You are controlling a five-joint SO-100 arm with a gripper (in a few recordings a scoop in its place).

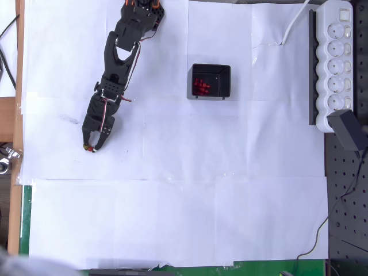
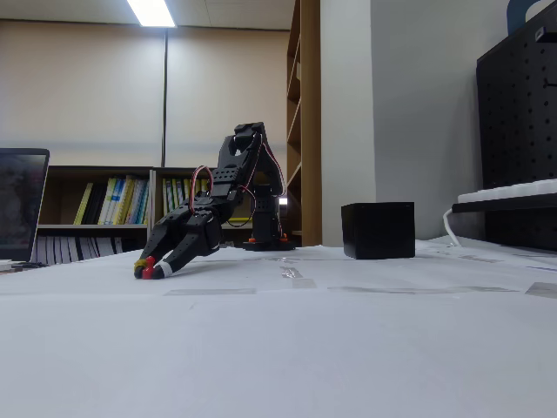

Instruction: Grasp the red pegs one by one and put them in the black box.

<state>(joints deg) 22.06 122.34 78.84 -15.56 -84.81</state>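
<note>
One red peg (image 2: 149, 272) sits between the pincer's (image 2: 148, 273) tips, on the table.

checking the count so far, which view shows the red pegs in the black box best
The overhead view: it looks straight into the black box, where the red pegs lie clustered at its left side. The fixed view shows just the box's outer wall, hiding its contents.
</note>
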